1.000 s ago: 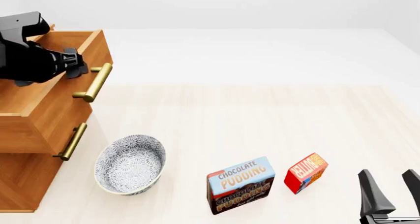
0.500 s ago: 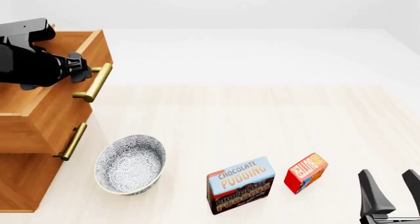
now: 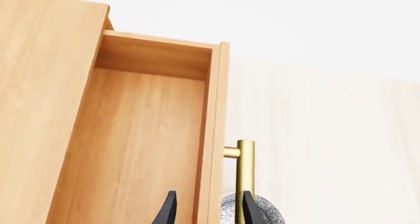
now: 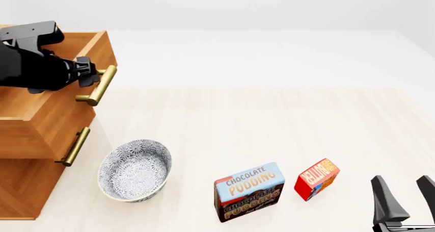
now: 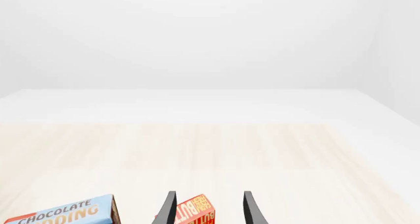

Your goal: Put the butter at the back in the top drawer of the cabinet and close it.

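One cabinet (image 4: 34,140) stands at the table's (image 4: 272,114) left edge. Two of its drawers show: the top drawer (image 4: 61,74), pulled out, and one more below it. Two brass bar handles show, one on each drawer front. One patterned bowl (image 4: 134,171) sits near the table's front edge. Two boxes stand to its right: one Chocolate Pudding box (image 4: 249,191) and one butter (image 4: 317,179). Two pincers are in view: the left pincer (image 4: 87,72) and the right pincer (image 4: 403,196).
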